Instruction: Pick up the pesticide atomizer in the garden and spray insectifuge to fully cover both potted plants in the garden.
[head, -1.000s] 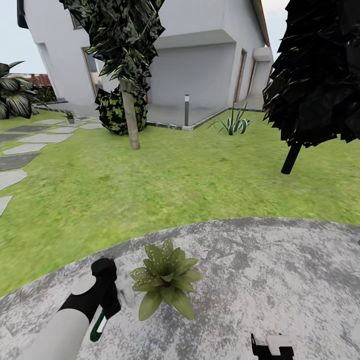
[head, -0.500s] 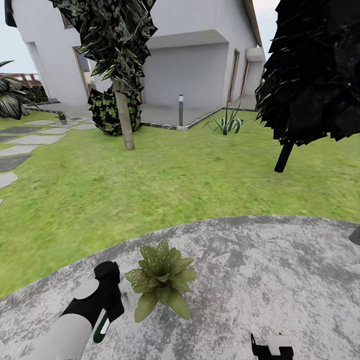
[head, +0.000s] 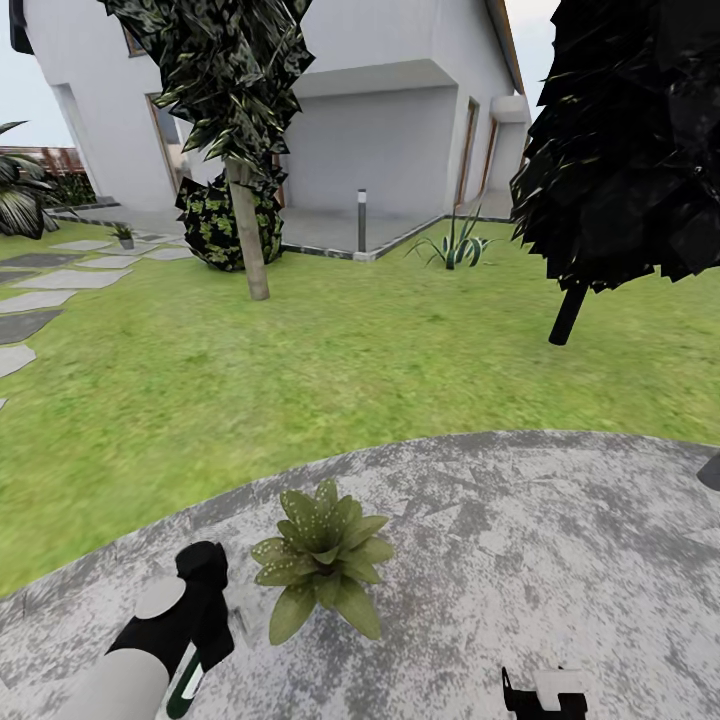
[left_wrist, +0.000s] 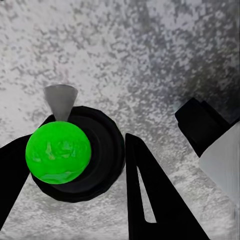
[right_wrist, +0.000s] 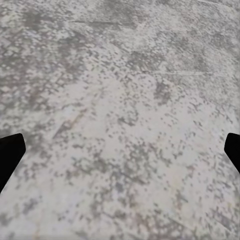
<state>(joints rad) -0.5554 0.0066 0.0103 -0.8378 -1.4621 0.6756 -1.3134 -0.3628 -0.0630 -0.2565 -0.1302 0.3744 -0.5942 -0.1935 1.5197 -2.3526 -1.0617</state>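
Here, from the head view, a round patio (head: 560, 560) of mottled grey stone lies below a rough green lawn (head: 350, 360), and on the stone sits a potted plant (head: 320, 560), a low rosette of broad pointed leaves dotted with whitish insectifuge (head: 312, 515) specks. Just beside it to the left, the left gripper (head: 205, 625) is clenched around the pesticide atomizer (head: 187, 680), a slim dark green bottle with a white band that pokes out below the black hand. The right gripper (head: 545, 695) peeks in at the bottom edge. In the left wrist view the atomizer (left_wrist: 59, 153) is seen end-on between the black fingers (left_wrist: 150, 200): a glossy green ball over a dark round body and a small grey cone. In the right wrist view, black fingertips (right_wrist: 10, 152) sit spread wide apart over speckled stone.
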